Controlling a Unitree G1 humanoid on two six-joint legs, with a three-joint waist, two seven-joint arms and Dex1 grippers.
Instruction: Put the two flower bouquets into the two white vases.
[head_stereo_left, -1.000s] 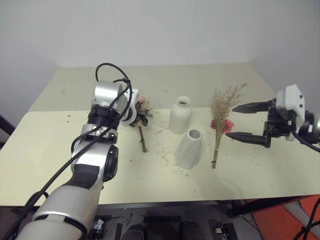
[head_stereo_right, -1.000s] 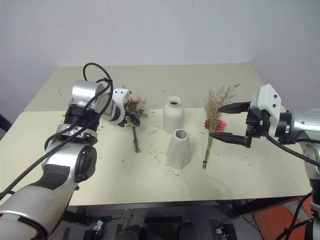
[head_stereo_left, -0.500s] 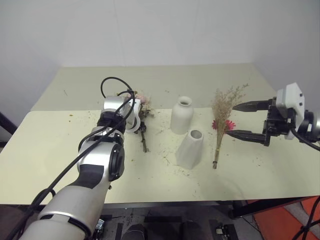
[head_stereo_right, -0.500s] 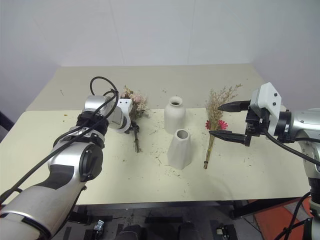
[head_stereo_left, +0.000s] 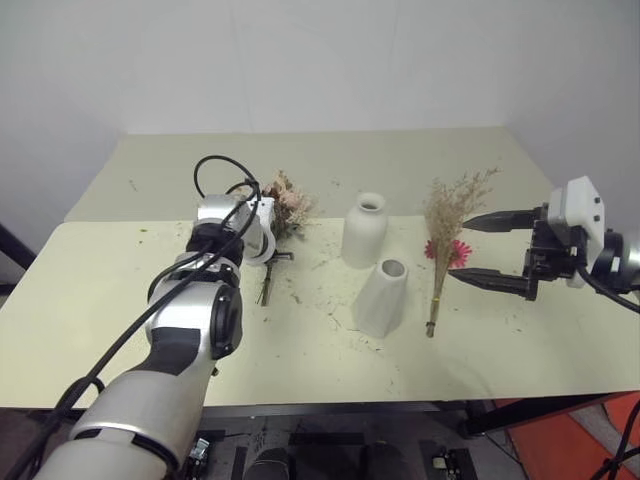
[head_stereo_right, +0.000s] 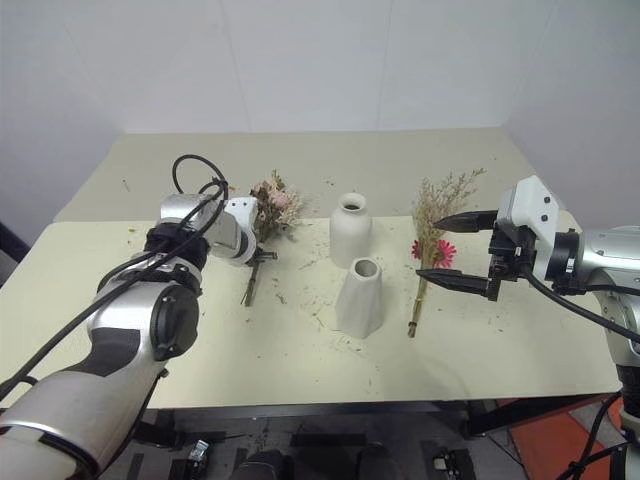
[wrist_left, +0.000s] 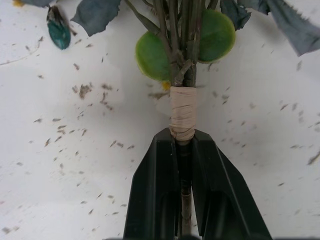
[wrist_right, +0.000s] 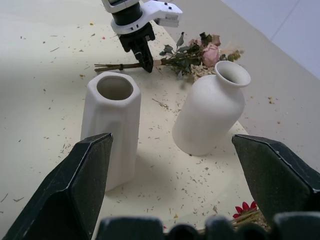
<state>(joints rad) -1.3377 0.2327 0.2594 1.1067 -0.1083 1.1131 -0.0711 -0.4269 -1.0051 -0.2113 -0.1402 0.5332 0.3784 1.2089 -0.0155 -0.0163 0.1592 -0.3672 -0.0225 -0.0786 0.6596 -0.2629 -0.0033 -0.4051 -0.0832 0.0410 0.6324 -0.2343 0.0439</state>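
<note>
Since 1 s ago, L gripper (head_stereo_left: 272, 256) has lowered and clamped the rose bunch (head_stereo_left: 285, 205) stems; bunch has pivoted on table (head_stereo_left: 120, 290).

Eye views: R gripper (head_stereo_left: 478, 250) hovers spread wide beside sprig bundle (head_stereo_left: 443, 235), not touching. Bottle vase (head_stereo_left: 364, 229) and cone vase (head_stereo_left: 381, 297) stand upright between the 2 bouquets.

L wrist view: fingers (wrist_left: 150, 200) pinch stems below tape wrap (wrist_left: 182, 113).

R wrist view: both vases ahead.

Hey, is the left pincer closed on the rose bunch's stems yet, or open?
Closed. The left pincer has both black fingers pressed against the stems of the rose bunch, just below the tan tape wrap.
</note>
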